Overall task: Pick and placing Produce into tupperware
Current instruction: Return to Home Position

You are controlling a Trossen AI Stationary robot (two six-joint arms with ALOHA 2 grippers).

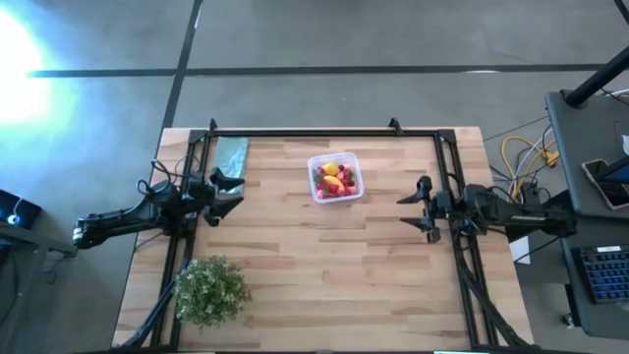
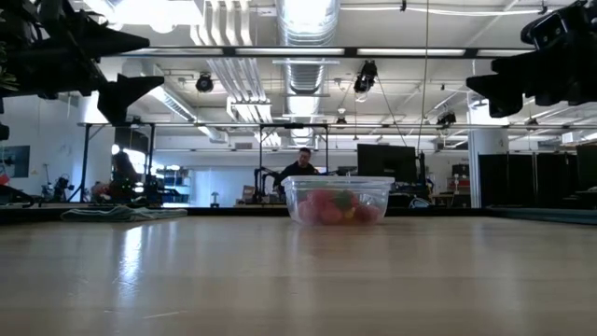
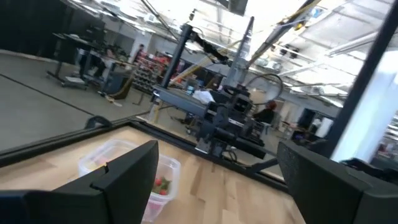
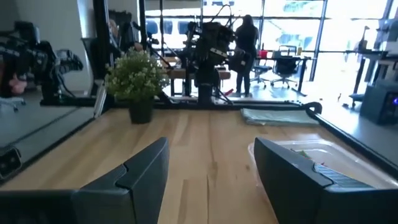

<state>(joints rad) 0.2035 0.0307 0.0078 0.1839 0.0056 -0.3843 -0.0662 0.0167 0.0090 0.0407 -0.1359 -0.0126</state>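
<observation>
Tupperware (image 1: 335, 155) sits toward the far edge of the worktop (image 1: 324, 285), about centred side to side, just short of the black frame rail (image 1: 314, 132) running along that edge. Wood worktop, light planks; rails also run down both sides. A big bare stretch of wood fills the middle and near part between the two arms. Low view shows flat clear wood all the way up to the box.

Left arm comes in over the left edge, with the left pincer (image 1: 232, 194) raised off the wood, fingers apart, holding nothing. It is near the teal cloth (image 1: 232, 153) and well apart from the box. Right arm is over the right side rail, with the right pincer (image 1: 413, 211) also raised, fingers part open and empty, and a clear gap between it and the box.

Green bush (image 1: 211, 288) stands at the near-left corner, close to the edge. Teal cloth lies flat in the far-left corner, beside the rail.

Box is clear, square with rounded corners and low walls, upright, no lid on. Produce (image 1: 334, 180) is piled inside: red and pink pieces, some yellow, a bit of green. No loose pieces seen on the wood.
</observation>
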